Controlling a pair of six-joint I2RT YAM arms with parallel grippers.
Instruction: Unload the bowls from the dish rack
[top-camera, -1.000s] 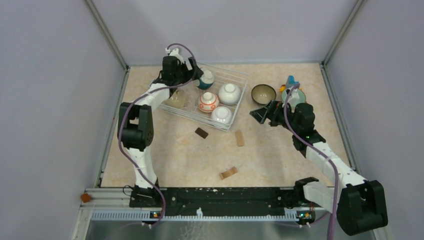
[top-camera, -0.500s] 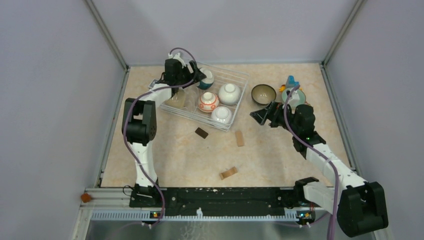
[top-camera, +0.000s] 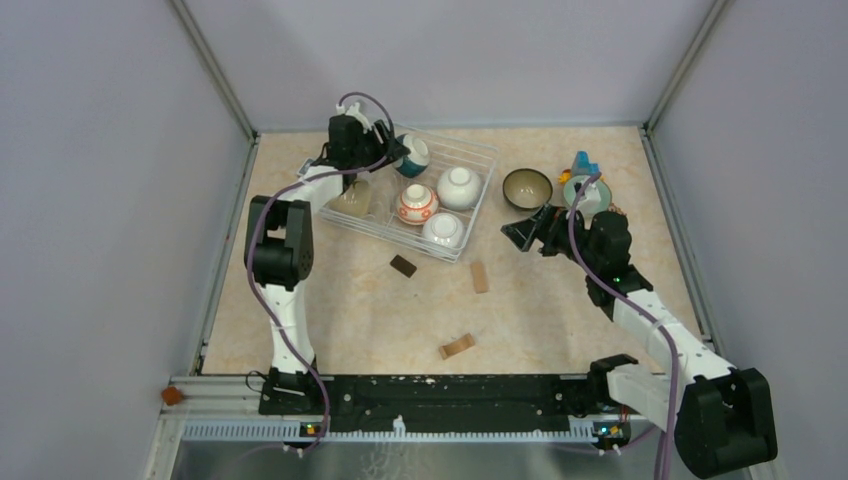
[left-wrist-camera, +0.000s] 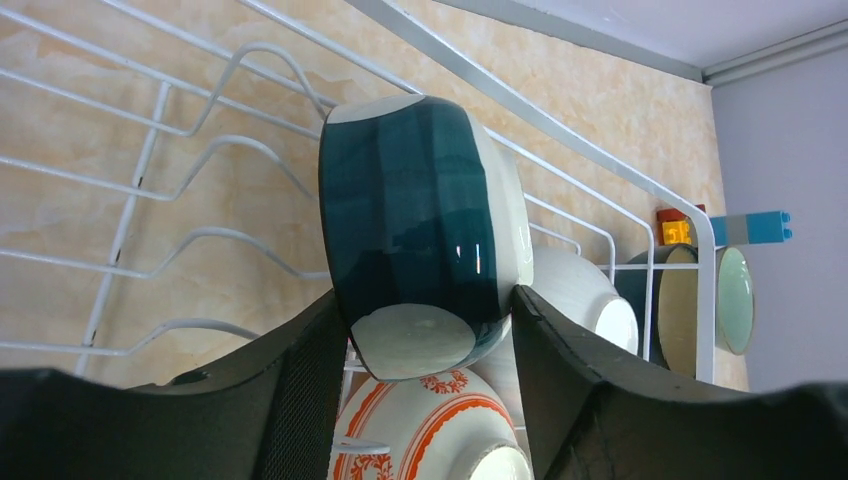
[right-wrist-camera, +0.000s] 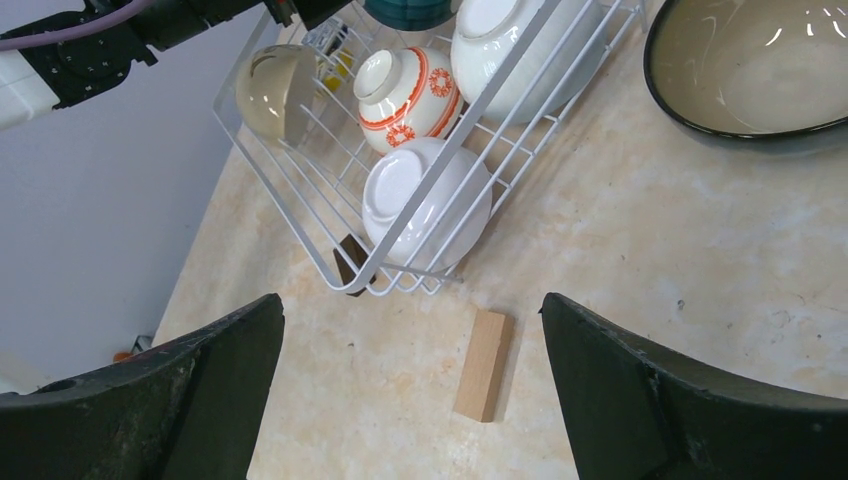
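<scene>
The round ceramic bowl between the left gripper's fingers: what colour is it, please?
Dark teal bowl with white foot and patches; left wrist view.

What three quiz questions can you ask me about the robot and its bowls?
1. True or false: the right gripper is holding a bowl.
2. Pick one: which bowl sits between the left gripper's fingers? A) a plain white bowl, B) the teal-and-white bowl, C) an orange-patterned bowl.
3. Count: how many bowls are inside the dish rack?

Key: 1. False, it is open and empty. 2. B. 3. Five.
</scene>
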